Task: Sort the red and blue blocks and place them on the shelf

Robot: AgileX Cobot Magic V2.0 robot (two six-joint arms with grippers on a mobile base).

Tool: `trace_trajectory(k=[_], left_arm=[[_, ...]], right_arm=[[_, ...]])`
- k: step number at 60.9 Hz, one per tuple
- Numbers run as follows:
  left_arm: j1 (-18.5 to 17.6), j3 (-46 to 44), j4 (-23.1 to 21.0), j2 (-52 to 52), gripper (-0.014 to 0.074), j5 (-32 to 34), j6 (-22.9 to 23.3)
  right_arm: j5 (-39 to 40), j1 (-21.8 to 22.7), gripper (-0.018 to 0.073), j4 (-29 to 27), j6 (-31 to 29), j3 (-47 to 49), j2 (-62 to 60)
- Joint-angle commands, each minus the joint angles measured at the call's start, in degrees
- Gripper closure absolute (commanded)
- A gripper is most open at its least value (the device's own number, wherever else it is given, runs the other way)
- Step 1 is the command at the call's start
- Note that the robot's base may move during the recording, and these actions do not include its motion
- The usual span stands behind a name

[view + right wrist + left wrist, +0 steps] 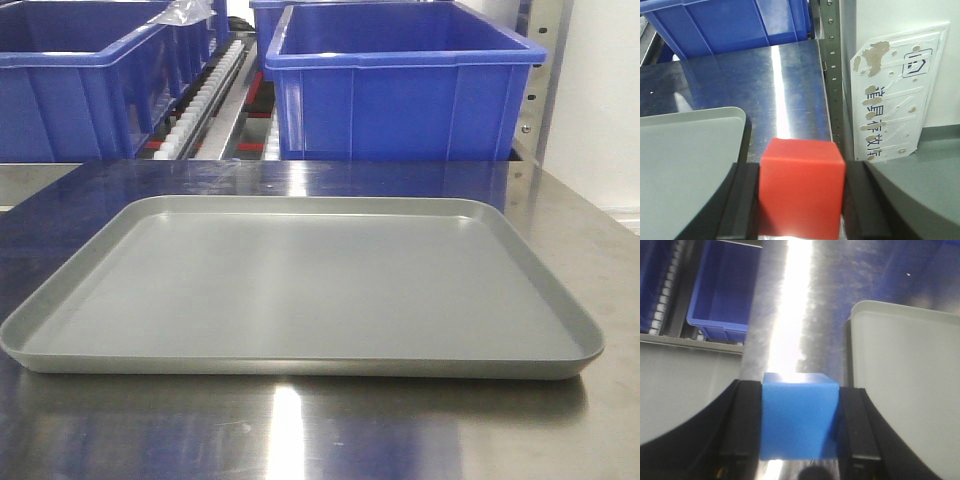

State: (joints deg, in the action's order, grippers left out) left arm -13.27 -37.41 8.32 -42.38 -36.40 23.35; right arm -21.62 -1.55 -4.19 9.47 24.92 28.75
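Left wrist view: left gripper [800, 426] closed down to the width of the blue block [799, 420], both black fingers [746, 422] pressed flat on its left and right faces. I see the block sitting square between them, top edge level. Beneath and beyond it is the steel table [790, 315] with a bright glare stripe. The tray [910, 390] has its far-left corner beyond the block and to its right. A blue crate [722, 290] lies far left

Right wrist view: right gripper [801, 196] likewise narrowed onto the red block [802, 192], a finger touching each side, block upright. The tray's rounded corner is just to the left. The shelf [832, 75] shows here as a perforated grey upright, far and slightly right of the block. Right of that post, a clear label sheet [900, 90] with printed characters hangs on the wall; I cannot read it

Front view: the grey tray lies flat on the table, long side toward me. Behind it two large crates stand on the shelf, one far left, one far right, with a white roller track [205, 100] running between them. I cannot tell whether either block touches the table or is held clear of it
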Motion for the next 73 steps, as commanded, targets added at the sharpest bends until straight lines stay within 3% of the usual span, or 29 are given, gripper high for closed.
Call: trace_trajectory(k=[1,20,25,57,73], left_arm=[[1.06,1.85,0.63,5.78,0.0463,4.72,-0.01],[4.48,9.52,0.99,16.83,0.0463,4.72,-0.16],[4.6,10.21,0.99,18.08,0.0463,5.22,-2.18],[4.6,10.71,1.1,18.46,0.0463,12.32,-3.52],[4.6,10.71,4.81,18.46,0.0463,10.95,-3.52]], right_arm=[[5.1,0.39,0.0503,0.49,-0.2,1.66,0.07],[5.1,0.39,0.0503,0.49,-0.2,1.66,0.07],[5.1,0.39,0.0503,0.49,-0.2,1.66,0.07],[5.1,0.39,0.0503,0.49,-0.2,1.66,0.07],[5.1,0.39,0.0503,0.49,-0.2,1.66,0.07]])
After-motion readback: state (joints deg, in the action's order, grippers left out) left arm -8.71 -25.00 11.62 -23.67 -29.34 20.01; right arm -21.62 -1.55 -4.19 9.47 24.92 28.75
